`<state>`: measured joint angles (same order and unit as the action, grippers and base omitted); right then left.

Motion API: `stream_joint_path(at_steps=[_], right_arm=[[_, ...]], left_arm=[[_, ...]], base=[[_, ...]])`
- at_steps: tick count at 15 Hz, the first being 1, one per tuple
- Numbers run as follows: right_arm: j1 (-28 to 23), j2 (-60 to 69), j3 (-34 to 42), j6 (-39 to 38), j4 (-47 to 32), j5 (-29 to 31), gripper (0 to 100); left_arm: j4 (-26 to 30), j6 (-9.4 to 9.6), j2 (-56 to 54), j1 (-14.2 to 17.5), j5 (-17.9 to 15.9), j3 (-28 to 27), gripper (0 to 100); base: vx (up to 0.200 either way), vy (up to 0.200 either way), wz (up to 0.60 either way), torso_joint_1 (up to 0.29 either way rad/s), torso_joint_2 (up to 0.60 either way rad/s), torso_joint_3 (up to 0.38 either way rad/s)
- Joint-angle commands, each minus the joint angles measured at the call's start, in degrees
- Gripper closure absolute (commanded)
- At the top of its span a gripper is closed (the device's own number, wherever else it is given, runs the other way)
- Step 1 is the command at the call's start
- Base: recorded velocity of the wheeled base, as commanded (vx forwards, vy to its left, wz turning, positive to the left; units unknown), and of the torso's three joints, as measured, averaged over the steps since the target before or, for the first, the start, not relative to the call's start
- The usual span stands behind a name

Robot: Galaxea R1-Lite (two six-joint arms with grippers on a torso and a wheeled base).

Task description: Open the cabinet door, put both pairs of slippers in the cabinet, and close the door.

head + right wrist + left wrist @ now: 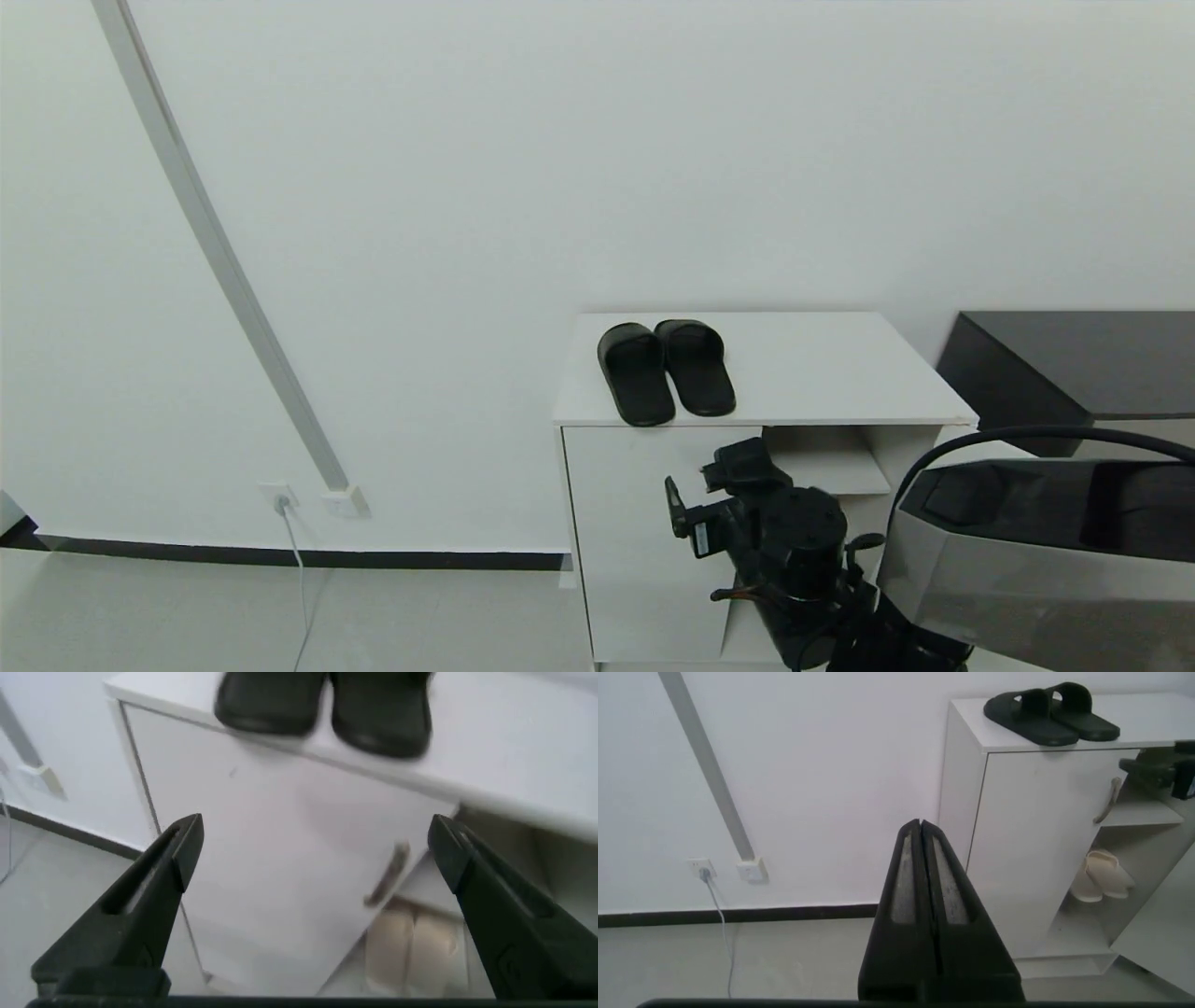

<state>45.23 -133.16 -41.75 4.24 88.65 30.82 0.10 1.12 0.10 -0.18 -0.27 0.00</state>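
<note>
A pair of black slippers [665,371] [1050,714] [322,700] lies side by side on top of the white cabinet [644,523] [1036,849], near its left front edge. The cabinet's left door [280,849] is shut, with a small handle [386,875] [1104,801] at its inner edge. The right half stands open, and a pale beige pair of slippers [1106,873] [420,943] leans inside on the lower level. My right gripper [695,495] [318,849] hangs open in front of the left door, holding nothing. My left gripper [921,887] is shut and empty, farther back to the cabinet's left.
A dark table [1074,373] stands to the right of the cabinet. A wall socket with a cable [280,499] [702,870] and a slanted white conduit [215,243] are on the wall to the left. Grey floor [280,616] lies open left of the cabinet.
</note>
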Motion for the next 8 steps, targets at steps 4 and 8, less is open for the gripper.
stream_joint_path(at_steps=[4,8], right_arm=[[-2.4,7.4,-14.6,-3.6,-22.3,-1.8,0],[-2.2,12.2,-33.6,-13.3,-53.2,-3.1,0]], left_arm=[[0.0,0.2,0.0,0.0,0.0,0.0,100],[0.0,0.28,0.0,0.0,0.0,0.0,100]], base=[[0.0,0.0,0.0,0.0,0.0,0.0],[0.0,0.0,0.0,0.0,0.0,0.0]])
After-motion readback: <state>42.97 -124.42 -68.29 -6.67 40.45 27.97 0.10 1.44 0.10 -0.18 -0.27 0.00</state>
